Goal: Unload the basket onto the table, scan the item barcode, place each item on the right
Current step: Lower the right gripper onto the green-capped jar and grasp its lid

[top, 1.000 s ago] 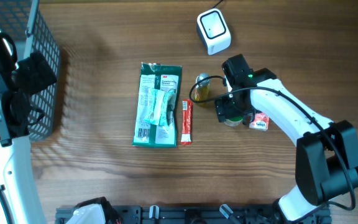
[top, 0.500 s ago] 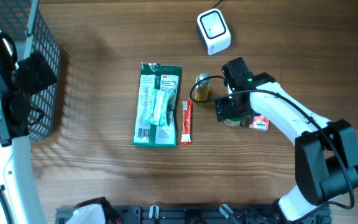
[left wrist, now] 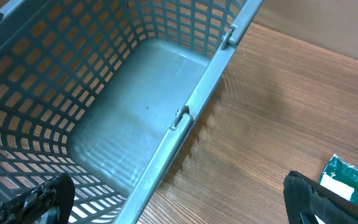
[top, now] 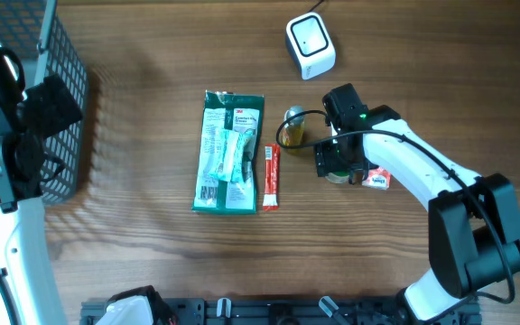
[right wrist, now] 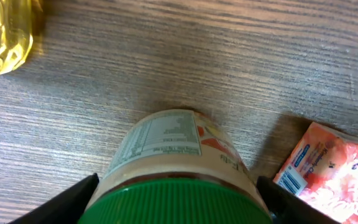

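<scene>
**Overhead.** Jar (top: 337, 174) upright on the table (top: 152, 262), mostly hidden beneath the right gripper (top: 337, 164) hanging straight over it. White scanner (top: 310, 45) well beyond the jar, a little to its left. Yellow bottle (top: 293, 126) just left of the jar and slightly farther back, apart from it. Red-and-white packet (top: 379, 178) lying flat just right of the jar, close to touching. Red stick (top: 271, 178) lying lengthwise left of the jar. Green pack (top: 230, 152) flat past the stick, farther left of the jar. Basket (top: 61, 108) far left of the jar, at the table's edge.

**Left wrist.** Left gripper (left wrist: 176, 186) spread wide, nothing between its fingers (left wrist: 42, 199), hovering above the basket's rim. Blue mesh walls and floor below. One corner of the pack on the wood beside the basket.

**Right wrist.** Jar seen from above. Green lid (right wrist: 179, 205) nearest the camera, cream label with a printed facts panel just past it. One dark finger at each side of the lid, right at its edge. Impossible to tell whether gripping the jar or merely straddling it. Packet just right of the jar, with a barcode on the corner nearest the jar. Bottle farther off to the jar's left.
</scene>
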You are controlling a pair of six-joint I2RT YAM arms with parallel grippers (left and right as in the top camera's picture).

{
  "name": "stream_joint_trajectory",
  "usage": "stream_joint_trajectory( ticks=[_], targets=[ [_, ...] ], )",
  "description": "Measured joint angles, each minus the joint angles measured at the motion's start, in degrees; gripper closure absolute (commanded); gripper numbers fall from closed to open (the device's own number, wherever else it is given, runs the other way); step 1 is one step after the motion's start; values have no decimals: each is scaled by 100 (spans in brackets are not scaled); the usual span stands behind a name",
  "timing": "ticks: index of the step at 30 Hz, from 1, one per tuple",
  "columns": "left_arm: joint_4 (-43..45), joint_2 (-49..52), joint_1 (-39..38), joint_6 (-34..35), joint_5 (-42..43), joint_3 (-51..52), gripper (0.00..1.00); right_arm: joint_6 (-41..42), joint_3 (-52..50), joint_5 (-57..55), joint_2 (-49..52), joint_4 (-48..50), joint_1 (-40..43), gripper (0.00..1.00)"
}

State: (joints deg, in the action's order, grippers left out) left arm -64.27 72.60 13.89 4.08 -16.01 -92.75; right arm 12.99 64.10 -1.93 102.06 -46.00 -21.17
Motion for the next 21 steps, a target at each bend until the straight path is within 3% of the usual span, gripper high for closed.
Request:
stream_joint_trajectory(
  ticks=[8,10,21],
  targets=[
    [-2,0,0,0,0,0,0,39,0,2,0,-28,0,36],
    [0,0,0,0,0,0,0,42,46,4,0,-262,0,40],
    [-2,0,0,0,0,0,0,42,1145,20,11,-1451,0,40]
  ],
)
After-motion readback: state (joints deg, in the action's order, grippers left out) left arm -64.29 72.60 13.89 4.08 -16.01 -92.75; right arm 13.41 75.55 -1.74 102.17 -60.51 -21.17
